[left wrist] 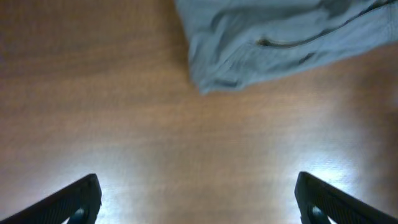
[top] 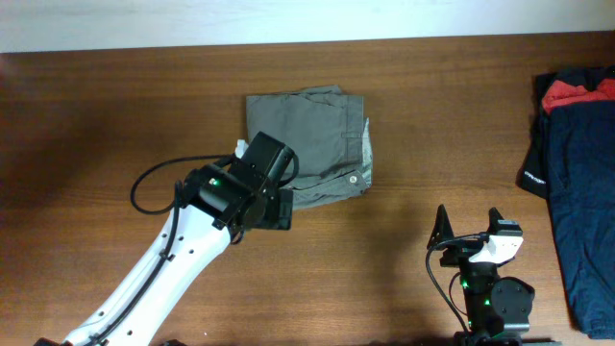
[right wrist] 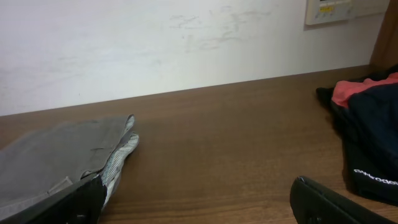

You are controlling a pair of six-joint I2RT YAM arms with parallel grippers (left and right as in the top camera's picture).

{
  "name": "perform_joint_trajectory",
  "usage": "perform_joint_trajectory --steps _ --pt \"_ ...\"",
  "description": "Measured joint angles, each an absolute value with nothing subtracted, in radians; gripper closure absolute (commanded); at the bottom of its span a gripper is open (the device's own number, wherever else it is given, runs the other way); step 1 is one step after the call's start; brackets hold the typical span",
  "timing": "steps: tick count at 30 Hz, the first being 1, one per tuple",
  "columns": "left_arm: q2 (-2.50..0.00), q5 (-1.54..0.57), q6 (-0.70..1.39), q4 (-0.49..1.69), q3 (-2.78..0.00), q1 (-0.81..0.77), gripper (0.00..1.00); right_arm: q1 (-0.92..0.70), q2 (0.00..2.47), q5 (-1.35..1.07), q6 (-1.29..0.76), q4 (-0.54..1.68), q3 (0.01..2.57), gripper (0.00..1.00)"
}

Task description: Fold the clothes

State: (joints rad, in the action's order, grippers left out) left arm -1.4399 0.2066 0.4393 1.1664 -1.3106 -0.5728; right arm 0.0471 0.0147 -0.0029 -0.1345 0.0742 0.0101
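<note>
1. Your left gripper: fingers spread wide, empty, at the clothes' near-left corner.
2. The clothes: centre, toward the far edge, lying as a compact folded rectangle; folding looks essentially finished.
3. Your right gripper: fingers wide, empty, near right.

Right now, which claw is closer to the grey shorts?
Left. The left claw is open right beside the front-left corner of the shorts, not touching them; the right claw is open far off to their front right, with bare table between.
</note>
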Motion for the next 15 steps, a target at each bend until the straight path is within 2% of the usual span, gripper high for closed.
perform_joint_trajectory --steps 9,15 --pt "-1.298 0.206 0.355 1.008 -1.257 -0.54 0.01 0.047 0.015 -0.003 -0.134 0.074 0.01 0.02" --pt "-1.077 0.194 0.324 0.942 -1.069 -0.386 0.01 0.047 0.015 -0.001 -0.135 0.074 0.01 0.01"
